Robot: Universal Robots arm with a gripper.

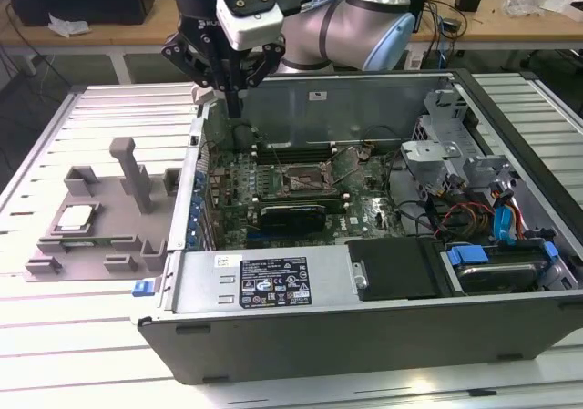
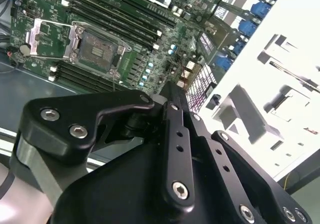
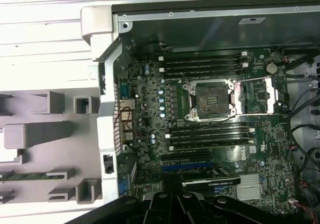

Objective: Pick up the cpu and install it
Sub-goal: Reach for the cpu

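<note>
Gripper [image 1: 230, 108]: one, black, on the single grey arm. Its two fingers are pressed together at the tips, with nothing between them. The second wrist view shows the same closed pair [image 2: 172, 94].
- It hangs over the inside of the computer case [image 1: 364, 327] on the exterior view's left, near the far corner. It sits above the rim and touches nothing.

Below and beside the gripper, inside the case:
- One green motherboard [image 3: 145, 99].
- One CPU socket [image 3: 209, 100], near mid-board, dark and bare. Its one metal load plate [image 3: 255, 94] is swung open beside it.
- Two banks of long memory slots, one on each side of the socket.

Outside the case, at the exterior view's left:
- One grey plastic tray [image 1: 118, 195] with raised blocks and one tall post. It lies on the slatted table [image 1: 55, 345], just beside the case wall.
- One cpu [image 1: 76, 216], silver-topped and flat, in a square recess toward the tray's far-left part. It is well apart from the gripper and from the socket, so it is not yet picked up.
</note>
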